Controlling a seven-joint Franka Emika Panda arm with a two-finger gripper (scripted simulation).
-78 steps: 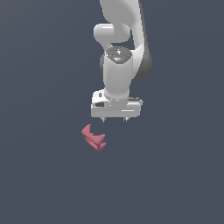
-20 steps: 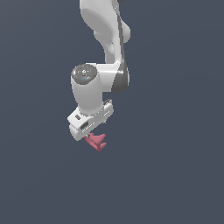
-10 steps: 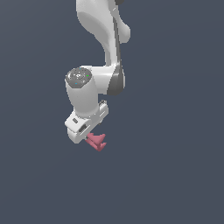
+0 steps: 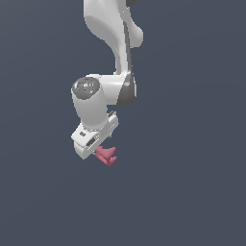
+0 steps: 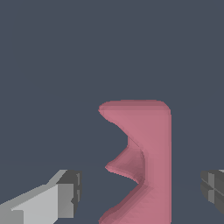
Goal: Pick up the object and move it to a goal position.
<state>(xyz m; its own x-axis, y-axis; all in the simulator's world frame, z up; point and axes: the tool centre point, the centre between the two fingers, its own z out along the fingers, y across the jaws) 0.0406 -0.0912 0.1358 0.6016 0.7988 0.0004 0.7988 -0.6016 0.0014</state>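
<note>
Pinkish-red and matte, the object [image 4: 106,155] lies on a uniform dark grey-blue surface [image 4: 192,182], directly beneath the gripper [image 4: 98,150] of the white arm [image 4: 103,57]. In the exterior view only part of the object shows: its pointed prongs stick out from under the gripper's white body toward the exterior view's right, while the rest is hidden behind that body. The arm comes down from the top edge of that view, bends at a joint with a dark band, and ends in a rounded wrist with a grey cap just above the gripper.

In the wrist view the object [image 5: 144,162] appears as a straight-backed solid with jagged prongs along one side. It sits between the two fingers: one finger [image 5: 65,194], pale grey with a dark pad, faces the pronged side, and the other [image 5: 213,186] faces the straight back. The jaws stand wide, with visible gaps of surface between each pad and the object; neither pad touches it.
</note>
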